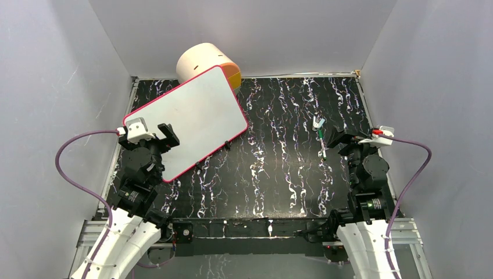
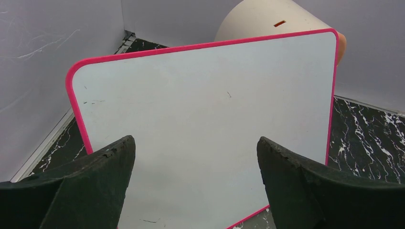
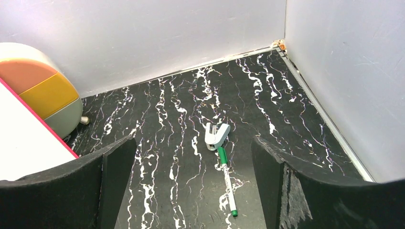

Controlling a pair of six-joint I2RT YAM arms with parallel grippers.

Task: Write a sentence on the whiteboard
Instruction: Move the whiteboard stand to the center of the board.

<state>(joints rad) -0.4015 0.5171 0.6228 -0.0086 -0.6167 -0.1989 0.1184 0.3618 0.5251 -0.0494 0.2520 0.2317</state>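
Observation:
The whiteboard, white with a pink rim, sits turned at an angle on the left half of the table. No sentence shows on it, only a few faint specks. My left gripper hovers open over the board's near left corner with nothing between its fingers. A green-capped marker with a white clip on its far end lies on the black marbled table at the right. My right gripper stands open near it, holding nothing.
A round beige container with orange and yellow sections stands at the back left, behind the board's far corner. Grey walls enclose the table on three sides. Small black clips stick out from the board's lower edge.

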